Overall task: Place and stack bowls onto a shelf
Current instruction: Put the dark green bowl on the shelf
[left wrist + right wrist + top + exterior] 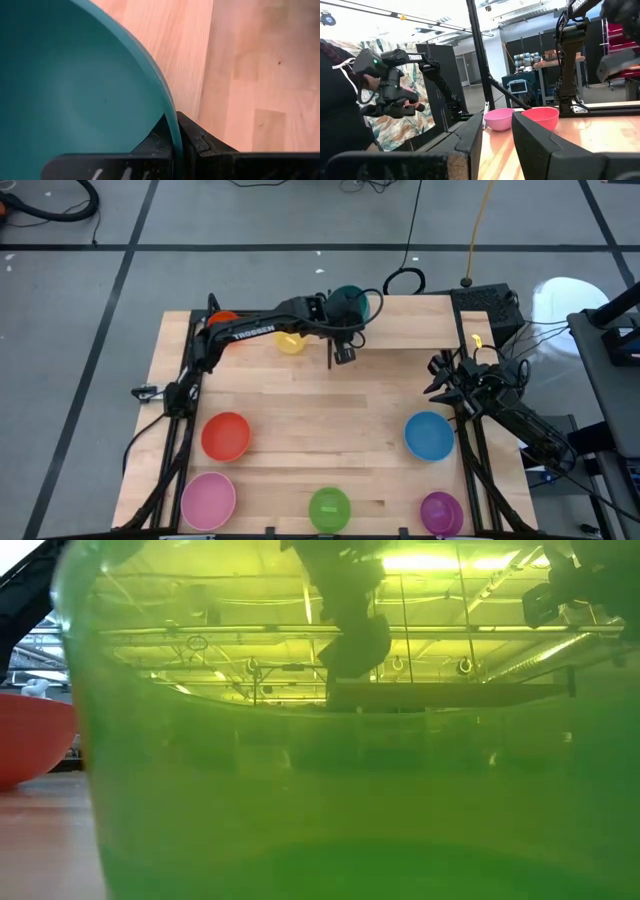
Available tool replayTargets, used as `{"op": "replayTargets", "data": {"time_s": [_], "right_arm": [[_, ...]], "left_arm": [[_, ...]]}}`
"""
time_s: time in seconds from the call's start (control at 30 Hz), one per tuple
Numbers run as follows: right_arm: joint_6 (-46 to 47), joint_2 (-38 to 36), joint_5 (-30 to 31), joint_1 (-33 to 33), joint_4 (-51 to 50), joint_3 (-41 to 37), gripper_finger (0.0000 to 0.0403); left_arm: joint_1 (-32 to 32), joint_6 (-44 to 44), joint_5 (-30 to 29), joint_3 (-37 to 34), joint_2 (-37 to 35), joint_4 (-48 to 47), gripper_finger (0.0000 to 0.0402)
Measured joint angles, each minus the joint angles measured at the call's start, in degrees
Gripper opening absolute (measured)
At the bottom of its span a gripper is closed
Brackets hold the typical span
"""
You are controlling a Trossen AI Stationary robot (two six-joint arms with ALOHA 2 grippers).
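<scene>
— Teal round plastic bowl (350, 302) first: we log it pinched by the rim in the left gripper (176, 131), fingers pressed together on the thin edge, one inside the bowl and one outside. In the high view it sits at the far middle of the table, over or at the small light-wood shelf (420, 320); we cannot tell whether it hangs clear or touches the board.

— And the progress?

— Early, by our judgement. A yellow plastic bowl (290, 343) and an orange plastic bowl (222, 319) lie at the far left under the left arm; whether either rests on the shelf we cannot tell. No stack shows anywhere.

— What is left on the open tabletop?

— Five bowls: a red plastic bowl (226, 436) at the left, a pink plastic bowl (208, 500) at the near left, a green plastic bowl (329, 509) at the near middle, a purple plastic bowl (441, 512) at the near right and a blue plastic bowl (429, 435) at the right. All stand apart.

— The other arm?

— We note the right gripper (497, 135) waiting at the right edge, fingers spread, holding nothing.
</scene>
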Motion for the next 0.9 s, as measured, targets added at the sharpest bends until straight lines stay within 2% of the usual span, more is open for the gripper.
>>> {"op": "replayTargets", "data": {"time_s": [0.47,0.7,0.9], "right_arm": [[0.00,0.00,0.09,0.00,-0.36,0.00,0.0098],[-0.01,0.00,0.09,0.00,-0.35,0.00,0.0098],[0.00,0.00,0.07,0.00,-0.36,0.00,0.0098]], "left_arm": [[0.13,0.61,1.27,0.00,2.31,-1.33,0.0004],[-0.07,0.05,1.92,-0.09,2.52,-1.64,0.0036],[-0.22,-1.83,1.92,-0.11,2.53,-1.57,0.0043]]}}
